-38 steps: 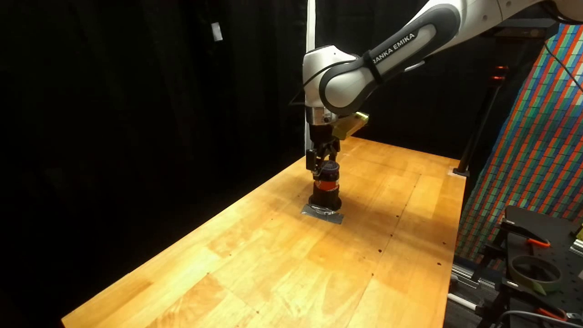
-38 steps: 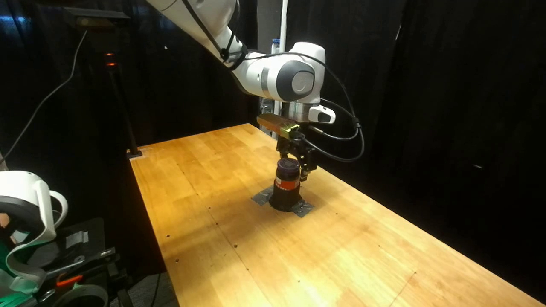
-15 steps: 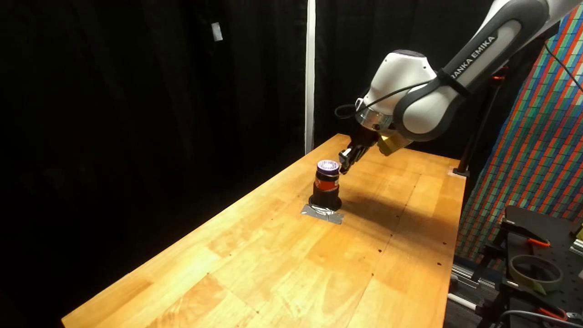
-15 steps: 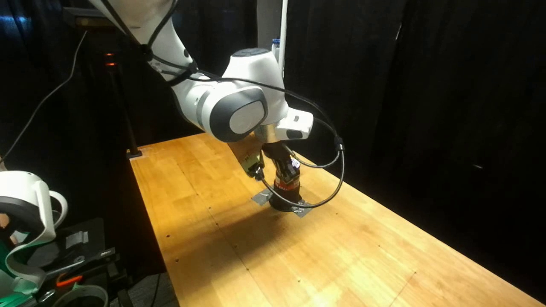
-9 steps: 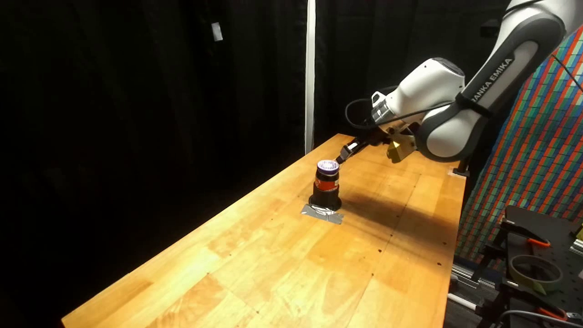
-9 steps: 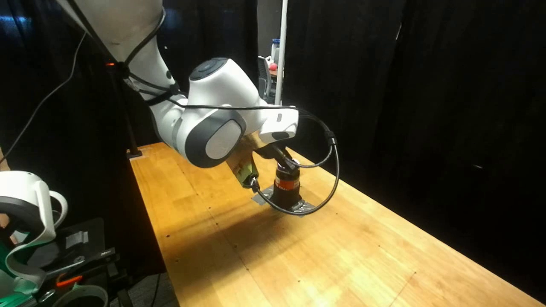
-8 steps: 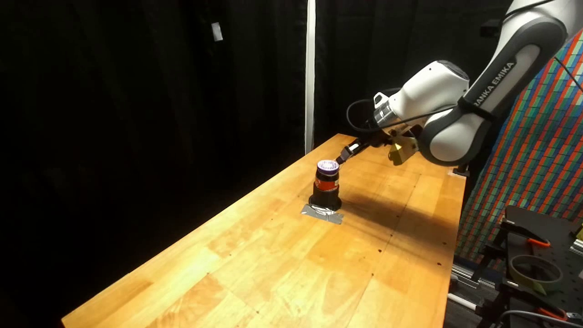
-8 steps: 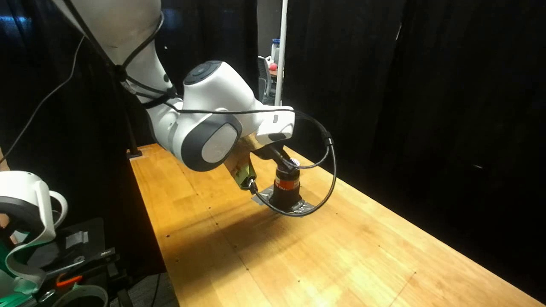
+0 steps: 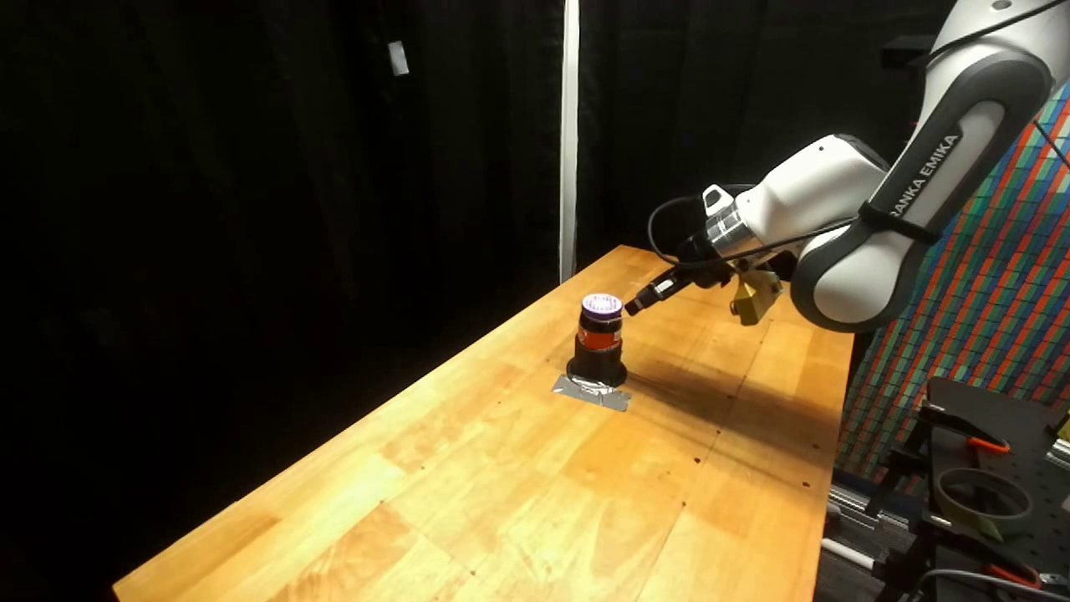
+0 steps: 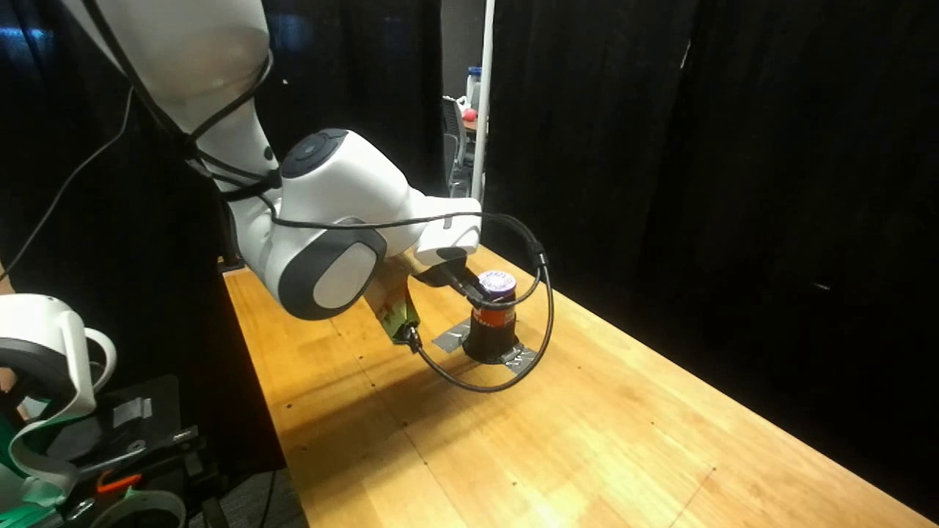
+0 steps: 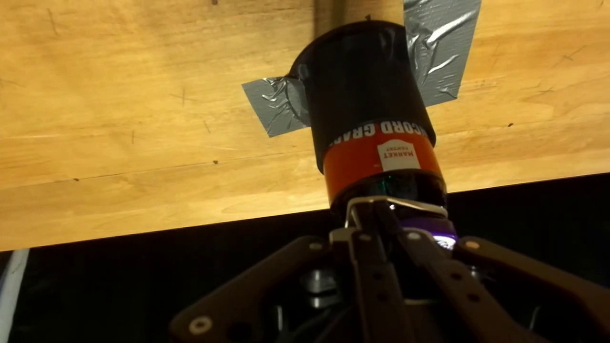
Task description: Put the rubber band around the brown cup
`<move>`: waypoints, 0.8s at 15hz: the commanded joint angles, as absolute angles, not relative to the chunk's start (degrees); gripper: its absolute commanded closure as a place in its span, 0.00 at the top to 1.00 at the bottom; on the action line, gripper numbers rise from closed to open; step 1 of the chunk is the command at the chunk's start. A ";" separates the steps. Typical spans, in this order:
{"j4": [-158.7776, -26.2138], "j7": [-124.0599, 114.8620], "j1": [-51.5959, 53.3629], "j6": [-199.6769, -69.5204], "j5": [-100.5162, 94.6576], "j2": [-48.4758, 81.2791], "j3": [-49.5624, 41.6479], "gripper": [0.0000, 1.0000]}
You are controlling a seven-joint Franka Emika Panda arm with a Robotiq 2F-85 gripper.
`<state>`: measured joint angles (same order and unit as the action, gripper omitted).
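Observation:
The brown cup (image 9: 599, 339), dark with an orange-red label and a purple, white-topped lid, stands upright in both exterior views. Its lower part sits inside a black flared holder (image 11: 362, 81). In the wrist view a thin tan rubber band (image 11: 416, 204) runs taut from the cup's right side, just below the lid, across my fingertips and bends around the left one. Its course behind the fingers and the cup is hidden. My gripper (image 11: 376, 209) is shut on the band, tips together. In an exterior view the gripper (image 9: 633, 308) slants down beside the lid, slightly apart from it.
Grey tape (image 9: 591, 393) fixes the holder to the wooden table (image 9: 535, 485). My arm's cable (image 10: 546, 315) loops beside the cup in an exterior view. Off the table's side stands a black rack (image 9: 1003, 468) with a tape roll (image 9: 985, 502).
My gripper has gone from nearly vertical over the lid to a slant beside it, drawing back and lower over the last half second. The cup has stayed put.

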<state>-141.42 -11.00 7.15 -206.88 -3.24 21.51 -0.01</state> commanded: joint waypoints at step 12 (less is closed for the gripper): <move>-143.72 -14.18 -5.79 -220.67 -15.77 24.73 7.81 0.53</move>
<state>-143.24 -11.39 -2.64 -222.40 -11.30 25.66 5.80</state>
